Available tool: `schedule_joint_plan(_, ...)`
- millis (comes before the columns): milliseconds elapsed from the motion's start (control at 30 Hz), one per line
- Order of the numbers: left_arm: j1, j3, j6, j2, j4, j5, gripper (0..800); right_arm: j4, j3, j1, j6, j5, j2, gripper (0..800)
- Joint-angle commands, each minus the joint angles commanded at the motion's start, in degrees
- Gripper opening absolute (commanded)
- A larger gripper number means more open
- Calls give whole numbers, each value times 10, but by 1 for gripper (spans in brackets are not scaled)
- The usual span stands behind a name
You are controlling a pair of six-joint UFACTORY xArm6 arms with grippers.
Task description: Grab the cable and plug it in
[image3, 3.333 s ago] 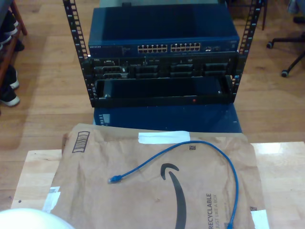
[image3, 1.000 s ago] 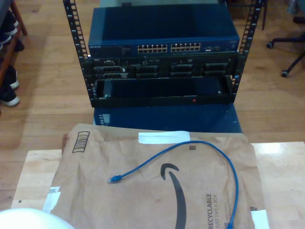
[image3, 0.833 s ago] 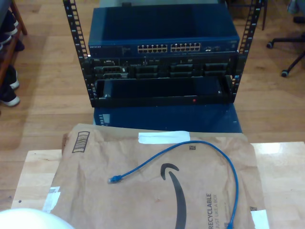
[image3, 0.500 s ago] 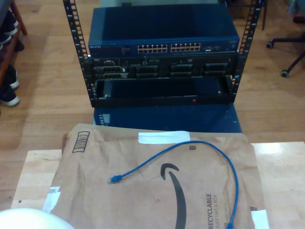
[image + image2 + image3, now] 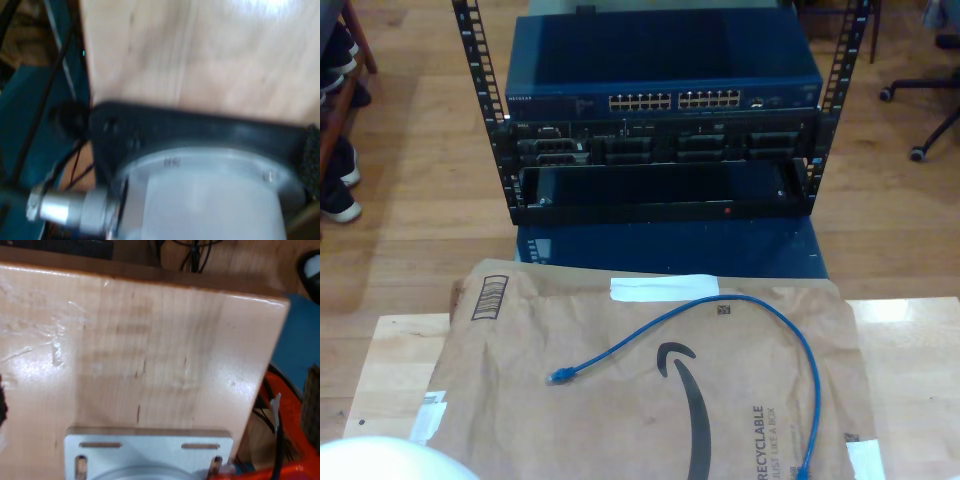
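Where cable (image 5: pixel 562 376) lies | brown mailer (image 5: pixel 620 420) | print "RECYCLABLE"

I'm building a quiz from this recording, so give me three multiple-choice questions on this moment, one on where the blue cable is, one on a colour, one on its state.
1. Where does the cable lie?
A. On the brown paper mailer
B. Inside the rack
C. On the floor

2. What colour is the switch at the top of the rack?
A. Red
B. Dark blue
C. White

3. What state are the cable's plugs in?
A. Both plugged in
B. One plugged in
C. Both free

Answers:
1 A, it curves across the brown paper mailer on the table.
2 B, its top and face are dark blue.
3 C, one plug lies loose and the other end rests near the mailer's near edge.
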Motion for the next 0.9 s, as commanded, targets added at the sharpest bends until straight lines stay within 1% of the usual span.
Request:
schedule_joint_plan(67, -17, -34, -9, -3, -3, 16, 799, -1, -18, 53, 51, 0, 4, 796)
schedule_joint_plan(133, -61, -62, -47, -2, -11, 41, 799, 0, -21, 77, 92, -4, 4, 796)
schedule_joint_plan(200, -128, -88, -114, -1, -12, 74, 799, 0, -25, 113, 139, -5, 4, 796)
schedule_joint_plan(300, -227, -120, -227, 4, -12, 109, 799, -2, -55, 212, 230, -27, 32, 794)
schedule_joint_plan(400, -331, -143, -348, 4, -14, 117, 799, -1, -94, 264, 318, -33, 78, 794)
schedule_joint_plan(467, -394, -164, -419, 4, -31, 119, 799, 0, -118, 297, 382, -34, 98, 794)
schedule_joint_plan(567, -478, -191, -490, 5, -81, 138, 799, 0, -162, 382, 493, -34, 144, 794)
schedule_joint_plan(667, -552, -196, -548, 9, -123, 142, 799, -1, -196, 453, 599, -33, 180, 793)
schedule_joint_plan(767, -621, -222, -618, 38, -139, 138, 799, 0, -223, 526, 663, -33, 191, 792)
schedule_joint_plan(867, -689, -254, -681, 70, -142, 137, 799, 0, -236, 609, 702, -33, 199, 792)
schedule_joint_plan(900, -712, -263, -700, 77, -142, 137, 799, 0, -240, 642, 721, -34, 206, 792)
